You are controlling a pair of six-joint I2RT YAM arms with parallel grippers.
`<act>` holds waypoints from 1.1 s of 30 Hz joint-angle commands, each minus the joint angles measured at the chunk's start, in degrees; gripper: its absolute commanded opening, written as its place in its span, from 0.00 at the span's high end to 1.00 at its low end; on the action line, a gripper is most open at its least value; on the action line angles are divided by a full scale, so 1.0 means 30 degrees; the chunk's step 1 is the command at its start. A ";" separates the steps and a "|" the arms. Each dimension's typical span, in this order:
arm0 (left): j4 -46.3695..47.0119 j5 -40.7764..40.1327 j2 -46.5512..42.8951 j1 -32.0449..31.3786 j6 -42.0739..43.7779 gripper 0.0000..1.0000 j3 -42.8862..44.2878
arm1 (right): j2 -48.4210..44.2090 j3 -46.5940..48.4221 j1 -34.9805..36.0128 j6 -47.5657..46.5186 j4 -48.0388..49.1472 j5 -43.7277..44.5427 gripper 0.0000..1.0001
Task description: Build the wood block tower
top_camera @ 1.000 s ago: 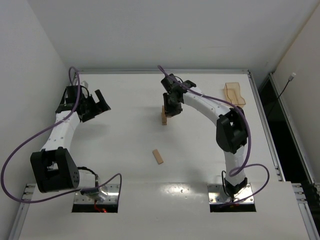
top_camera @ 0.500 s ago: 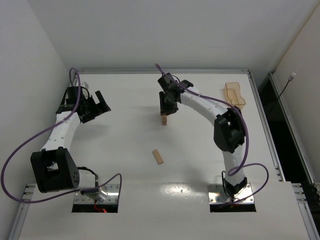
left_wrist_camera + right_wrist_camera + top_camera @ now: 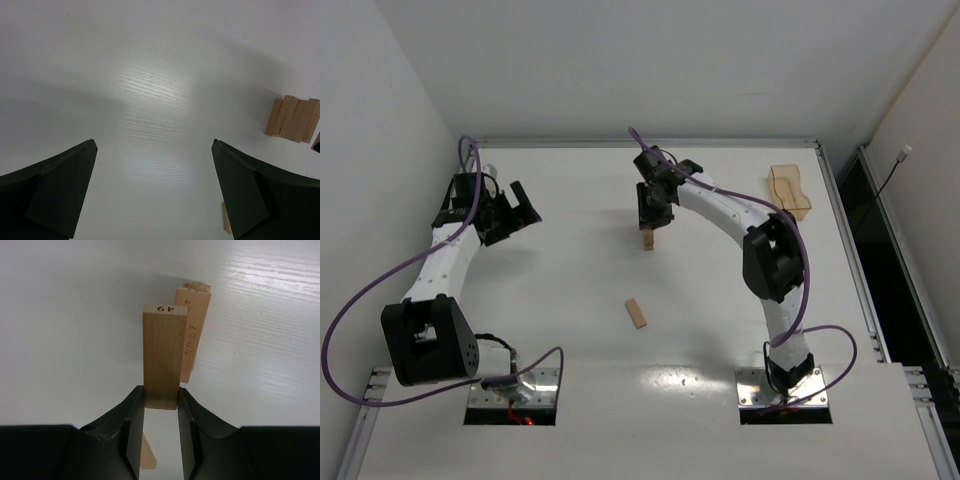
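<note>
The tower (image 3: 647, 241) stands on the bench (image 3: 560, 290), a short narrow stack. My right pincer (image 3: 160, 401), pinching a wood block (image 3: 163, 355) marked 49, has swung left over the last second to hang just above it, possibly touching; placement looks next. My left pincer (image 3: 155, 195) is spread, idle. A spare block (image 3: 636, 314) lies nearer me.
</note>
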 commanded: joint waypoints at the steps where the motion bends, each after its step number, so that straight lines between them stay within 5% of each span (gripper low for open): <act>1: 0.0574 -0.0019 -0.0601 -0.0060 -0.0180 0.00 -0.0024 | 0.0246 0.0794 0.0131 0.0187 0.0545 0.0446 1.00; 17: 0.0574 0.0157 -0.0601 -0.0060 -0.0180 0.00 -0.0200 | 0.0422 0.0794 0.0131 0.0012 0.0545 0.0976 1.00; 33: 0.0574 0.0157 -0.0601 -0.0060 -0.0180 0.00 -0.0200 | 0.0597 0.0618 0.0131 0.0012 0.0719 0.1415 0.83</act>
